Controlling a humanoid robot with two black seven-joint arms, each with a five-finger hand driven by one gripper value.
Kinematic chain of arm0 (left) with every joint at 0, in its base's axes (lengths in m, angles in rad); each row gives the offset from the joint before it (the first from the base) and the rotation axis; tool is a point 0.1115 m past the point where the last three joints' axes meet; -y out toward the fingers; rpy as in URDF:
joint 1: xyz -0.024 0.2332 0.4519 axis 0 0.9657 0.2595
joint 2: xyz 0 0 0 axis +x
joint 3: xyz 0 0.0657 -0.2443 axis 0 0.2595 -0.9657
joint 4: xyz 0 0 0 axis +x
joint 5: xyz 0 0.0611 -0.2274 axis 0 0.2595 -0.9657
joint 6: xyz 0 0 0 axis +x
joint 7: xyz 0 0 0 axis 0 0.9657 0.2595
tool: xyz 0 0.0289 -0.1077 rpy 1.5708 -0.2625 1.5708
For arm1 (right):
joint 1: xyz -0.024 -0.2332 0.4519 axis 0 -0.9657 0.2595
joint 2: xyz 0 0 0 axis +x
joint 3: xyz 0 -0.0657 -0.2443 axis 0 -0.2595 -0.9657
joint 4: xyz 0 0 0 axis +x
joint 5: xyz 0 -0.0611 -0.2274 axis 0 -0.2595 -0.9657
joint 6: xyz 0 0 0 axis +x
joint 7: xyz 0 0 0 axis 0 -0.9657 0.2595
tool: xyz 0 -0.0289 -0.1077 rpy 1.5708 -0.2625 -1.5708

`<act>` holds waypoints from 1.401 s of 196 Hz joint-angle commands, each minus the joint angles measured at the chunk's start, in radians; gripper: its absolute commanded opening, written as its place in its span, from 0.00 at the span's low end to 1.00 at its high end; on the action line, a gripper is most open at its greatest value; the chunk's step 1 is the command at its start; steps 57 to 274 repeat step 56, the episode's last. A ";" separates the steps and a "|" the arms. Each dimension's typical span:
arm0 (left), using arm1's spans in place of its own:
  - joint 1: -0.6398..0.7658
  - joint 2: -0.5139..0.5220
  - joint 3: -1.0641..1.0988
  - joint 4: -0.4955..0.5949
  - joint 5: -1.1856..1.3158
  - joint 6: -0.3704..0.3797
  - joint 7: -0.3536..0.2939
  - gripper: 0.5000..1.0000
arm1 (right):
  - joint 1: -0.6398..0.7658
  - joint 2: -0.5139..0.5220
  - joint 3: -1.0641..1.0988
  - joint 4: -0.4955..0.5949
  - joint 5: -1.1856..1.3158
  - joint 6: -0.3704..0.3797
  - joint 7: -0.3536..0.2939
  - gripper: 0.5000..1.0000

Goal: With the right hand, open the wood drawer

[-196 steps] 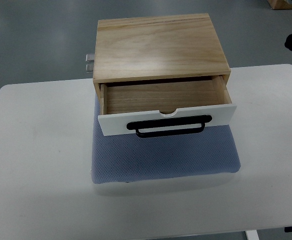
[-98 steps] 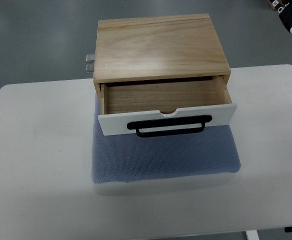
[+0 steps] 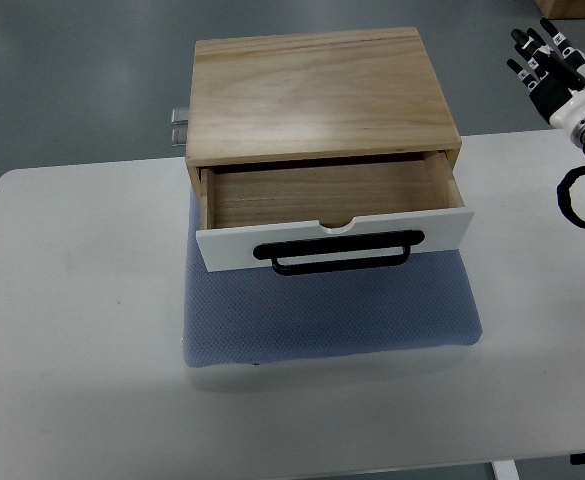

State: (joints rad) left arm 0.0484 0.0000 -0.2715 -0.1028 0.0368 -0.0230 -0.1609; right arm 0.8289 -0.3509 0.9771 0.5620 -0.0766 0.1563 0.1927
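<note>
A light wood drawer box [image 3: 317, 92] stands on a blue-grey mat [image 3: 332, 315] in the middle of the white table [image 3: 82, 330]. Its drawer [image 3: 327, 205] is pulled out toward me and shows an empty wooden inside. The drawer front is white with a black bar handle [image 3: 337, 252]. My right hand [image 3: 550, 62] is at the far upper right, well away from the drawer and above the table's back edge. Its fingers are spread and hold nothing. The left arm does not show.
A small metal fitting [image 3: 179, 126] sticks out at the box's left rear. Grey floor lies beyond the table's back edge. The table's front edge runs along the bottom of the picture.
My right hand has come further into view from the right edge, moving lower with fingers spread. The drawer and box have not moved.
</note>
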 commanded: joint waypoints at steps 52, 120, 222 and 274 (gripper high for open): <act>0.001 0.000 0.000 0.000 0.000 0.000 0.000 1.00 | -0.002 0.003 0.008 0.001 0.000 -0.006 0.019 0.89; 0.001 0.000 0.000 0.000 0.000 0.000 0.000 1.00 | -0.002 0.003 0.006 0.003 0.000 -0.006 0.019 0.89; 0.001 0.000 0.000 0.000 0.000 0.000 0.000 1.00 | -0.002 0.003 0.006 0.003 0.000 -0.006 0.019 0.89; 0.001 0.000 0.000 0.000 0.000 0.000 0.000 1.00 | -0.002 0.003 0.006 0.003 0.000 -0.006 0.019 0.89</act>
